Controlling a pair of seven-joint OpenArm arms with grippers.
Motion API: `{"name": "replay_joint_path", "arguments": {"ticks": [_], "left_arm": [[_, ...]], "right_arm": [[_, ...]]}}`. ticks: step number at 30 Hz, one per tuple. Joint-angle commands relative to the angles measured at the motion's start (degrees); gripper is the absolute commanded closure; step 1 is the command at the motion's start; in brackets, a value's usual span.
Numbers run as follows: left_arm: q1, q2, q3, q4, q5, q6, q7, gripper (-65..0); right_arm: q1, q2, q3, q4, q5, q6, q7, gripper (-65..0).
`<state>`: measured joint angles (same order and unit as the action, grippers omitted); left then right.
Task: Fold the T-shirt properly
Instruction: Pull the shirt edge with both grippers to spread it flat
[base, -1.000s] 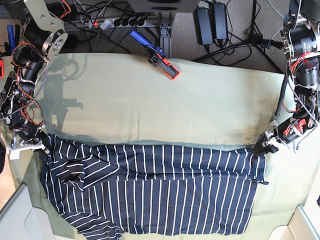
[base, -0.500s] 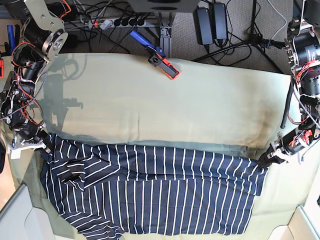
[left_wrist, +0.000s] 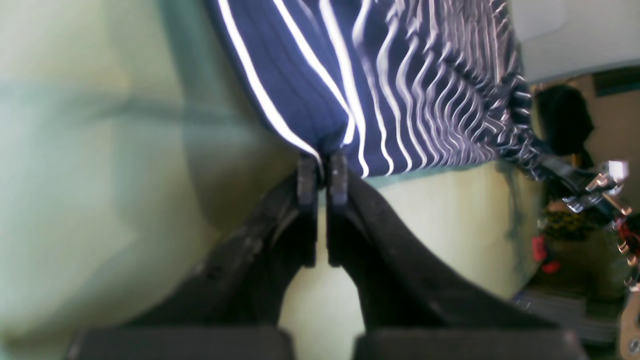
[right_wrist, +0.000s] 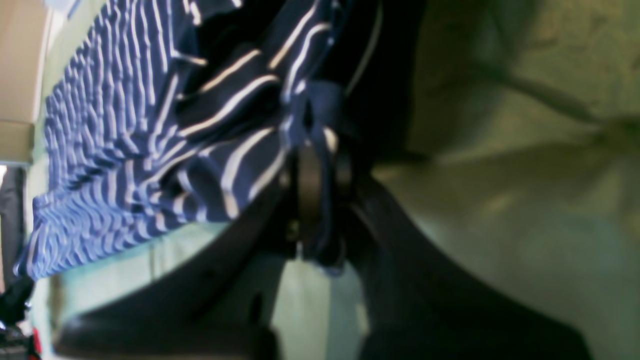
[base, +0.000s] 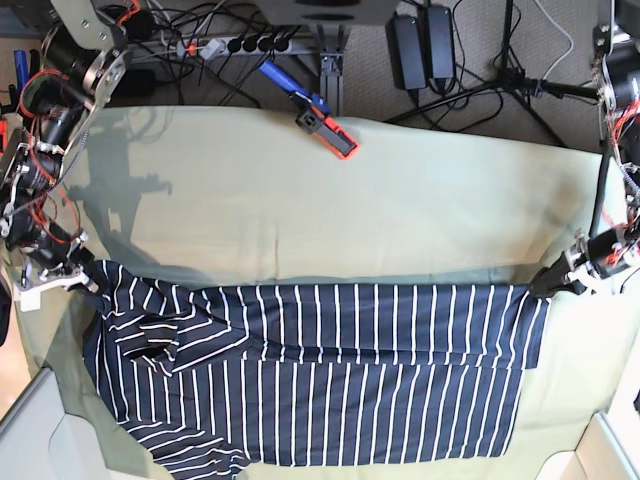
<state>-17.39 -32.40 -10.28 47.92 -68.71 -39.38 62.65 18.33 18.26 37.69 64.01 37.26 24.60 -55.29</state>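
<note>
Spanning the olive-green cloth sheet (base: 330, 200) before you, the dark navy white-striped T-shirt (base: 330, 370) lies stretched between your left gripper (left_wrist: 322, 172), its jaws clamped on one corner of the fabric, and your right gripper (right_wrist: 320, 170), its jaws pinched on a bunched fold at the opposite end.

My table under an olive-green sheet (base: 400, 210), rumpled along a ridge across the middle, my striped shirt (base: 330, 380) spread over its near half from left to right, a blue and orange tool (base: 315, 112) at the far edge.
</note>
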Motion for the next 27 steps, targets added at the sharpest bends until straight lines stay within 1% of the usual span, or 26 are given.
{"name": "replay_joint_path", "arguments": {"ticks": [1, 4, 8, 12, 17, 20, 23, 27], "left_arm": [[-0.5, -1.77, -0.28, 2.58, -1.4, -0.62, -0.68, 0.0], [3.23, -3.26, -0.28, 7.91, -1.42, -0.62, -0.68, 0.0], [8.7, -5.03, -0.28, 13.4, -2.19, -0.62, -0.92, 0.0], [11.56, -5.88, -0.28, 16.09, -3.37, -0.62, -0.85, 0.0], [14.32, -5.88, -0.31, 18.58, -3.58, -0.62, -0.31, 0.0], [16.35, -6.25, -0.35, 19.78, -5.29, -0.62, 0.7, 0.0], [19.21, -7.52, -0.35, 22.03, -6.14, -0.62, 1.05, 0.0], [23.1, -8.94, -0.35, 25.55, -6.97, -0.62, 1.05, 0.0]], "right_arm": [[0.2, 1.62, 0.11, 1.84, 1.36, 0.72, 0.57, 0.0], [-2.51, 2.69, 0.11, 3.87, 3.52, 0.72, -0.66, 0.0], [-6.36, 3.78, 0.17, 7.08, 3.91, 0.72, -1.79, 0.0], [-9.53, 4.79, 0.17, 9.84, 3.98, 0.72, -2.67, 0.0], [-13.97, 6.51, 0.46, 12.22, 5.42, 0.74, -4.15, 0.0], [-16.26, 7.13, 0.87, 14.51, 5.7, 0.81, -5.05, 0.0], [-18.64, 7.67, 0.98, 16.61, 6.23, 1.36, -5.66, 0.0], [-21.44, 8.07, 1.01, 18.38, 7.63, 1.62, -7.96, 0.0]]}}
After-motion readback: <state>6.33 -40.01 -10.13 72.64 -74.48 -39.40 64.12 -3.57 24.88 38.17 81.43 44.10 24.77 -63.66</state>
